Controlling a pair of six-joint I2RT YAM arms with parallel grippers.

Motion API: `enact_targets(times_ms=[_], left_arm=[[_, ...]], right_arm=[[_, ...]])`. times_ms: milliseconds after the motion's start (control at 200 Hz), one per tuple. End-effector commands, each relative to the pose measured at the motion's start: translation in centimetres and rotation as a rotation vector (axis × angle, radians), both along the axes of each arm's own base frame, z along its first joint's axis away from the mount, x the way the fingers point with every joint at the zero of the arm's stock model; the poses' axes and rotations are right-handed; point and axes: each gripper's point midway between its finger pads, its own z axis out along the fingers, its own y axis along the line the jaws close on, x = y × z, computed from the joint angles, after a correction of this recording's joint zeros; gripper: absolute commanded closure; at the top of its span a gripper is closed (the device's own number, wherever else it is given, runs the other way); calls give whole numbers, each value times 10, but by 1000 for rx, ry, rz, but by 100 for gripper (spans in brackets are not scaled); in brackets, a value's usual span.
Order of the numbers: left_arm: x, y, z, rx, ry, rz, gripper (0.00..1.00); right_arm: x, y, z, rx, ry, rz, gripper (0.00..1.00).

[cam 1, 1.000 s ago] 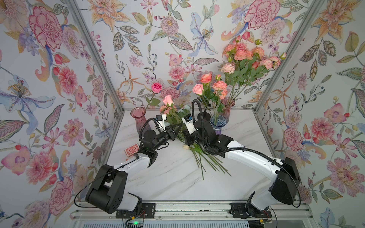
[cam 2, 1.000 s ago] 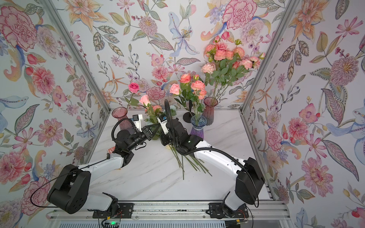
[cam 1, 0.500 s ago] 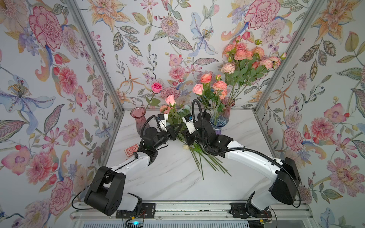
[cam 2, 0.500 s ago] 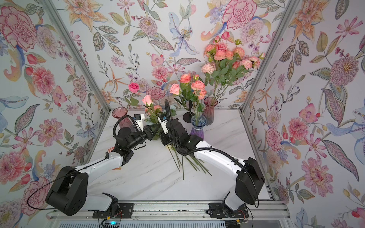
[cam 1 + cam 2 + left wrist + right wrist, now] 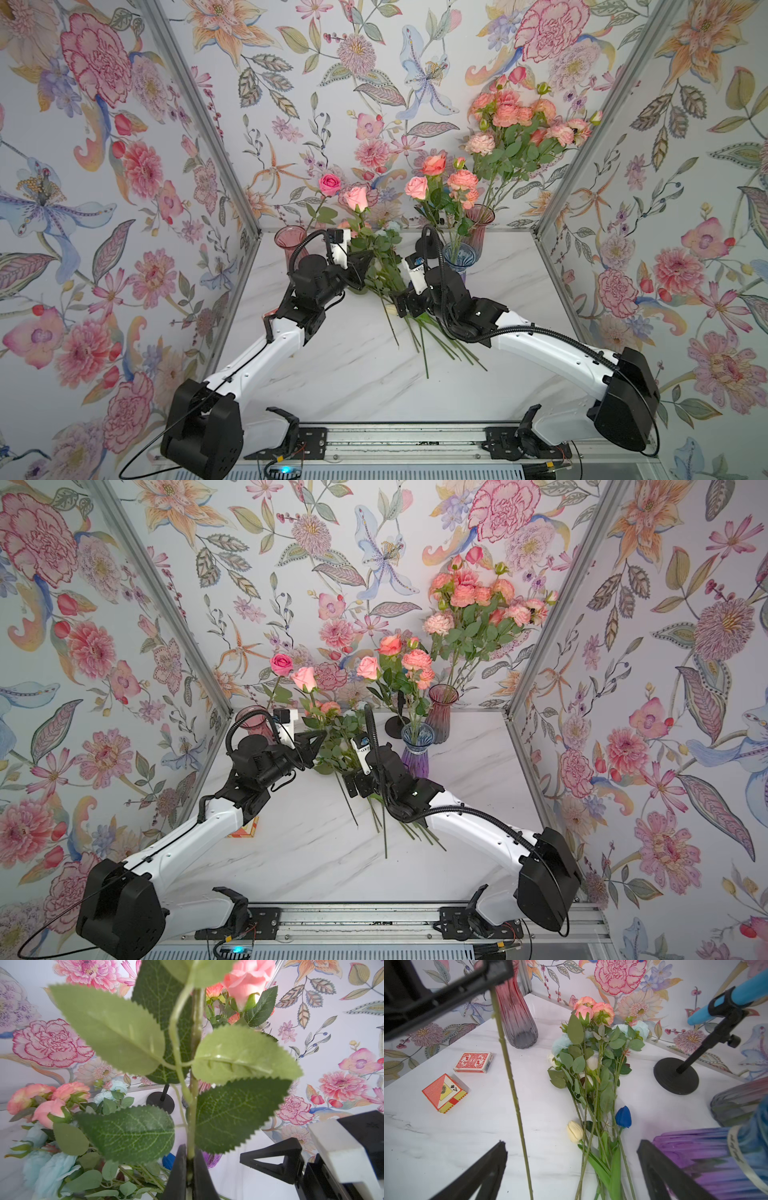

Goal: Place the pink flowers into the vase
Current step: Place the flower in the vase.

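- The marble worktop [image 5: 353,374] carries three vases; places here are given from the blue-and-purple vase [image 5: 457,257].
- The pink flowers [image 5: 519,124] are mostly one crowded bunch, too dense to count, in the mauve vase [image 5: 480,224] just behind the blue-and-purple vase. That vase itself holds four open blooms.
- One loose bunch [image 5: 591,1068] lies flat beside the blue-and-purple vase, on the left arm's side. It has three coral buds mixed with pale-blue and white blooms.
- The pink vase [image 5: 289,243] stands well apart from it, past the bunch, and a single deep-pink rose [image 5: 329,184] rises from it.
- The left gripper [image 5: 189,1153] has its jaws pressed tight on the stem of one pink rose [image 5: 358,198], held tilted between those two vases.
- The right gripper [image 5: 572,1144] has its jaws spread wide and holds nothing. The rose's bare stem [image 5: 512,1093] hangs between them, and neither appears to touch it.
- One black stand [image 5: 676,1076] sits behind the blue-and-purple vase.
- A red card box [image 5: 473,1062] and an orange-and-yellow card box [image 5: 444,1093] lie far from it, near the pink vase.
- One blue tulip [image 5: 623,1116] and one cream tulip [image 5: 574,1131] lie close to its foot.
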Motion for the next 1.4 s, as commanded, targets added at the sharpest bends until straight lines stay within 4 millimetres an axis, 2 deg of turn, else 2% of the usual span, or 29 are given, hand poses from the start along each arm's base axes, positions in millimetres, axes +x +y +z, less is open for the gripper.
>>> enact_targets(times_ms=[0, 145, 290, 435, 620, 666, 826, 1091, 1271, 1396], left_arm=[[-4, 14, 36, 85, -114, 53, 100], [-11, 27, 73, 147, -209, 112, 100], [-14, 61, 115, 241, -299, 284, 100], [-8, 110, 152, 311, -333, 511, 100], [-8, 192, 198, 272, -385, 773, 100], [-9, 205, 208, 264, -397, 812, 100], [-10, 231, 235, 264, -451, 919, 100], [18, 260, 261, 289, -484, 1023, 100], [54, 273, 251, 306, -458, 1037, 100], [85, 277, 233, 328, -412, 1025, 100]], right_arm=[[2, -19, 0, 28, 4, -52, 1], [0, -25, -7, 46, 22, -58, 1], [-2, -23, -10, 57, 36, -48, 1], [-4, -18, -12, 74, 48, -31, 1], [-8, -7, -14, 84, 63, -1, 1], [-9, -5, -15, 83, 66, 4, 0], [-11, 2, -22, 79, 83, 25, 1], [-11, 11, -30, 66, 98, 46, 1], [-7, 12, -36, 52, 107, 43, 0], [-7, 14, -46, 52, 129, 44, 1]])
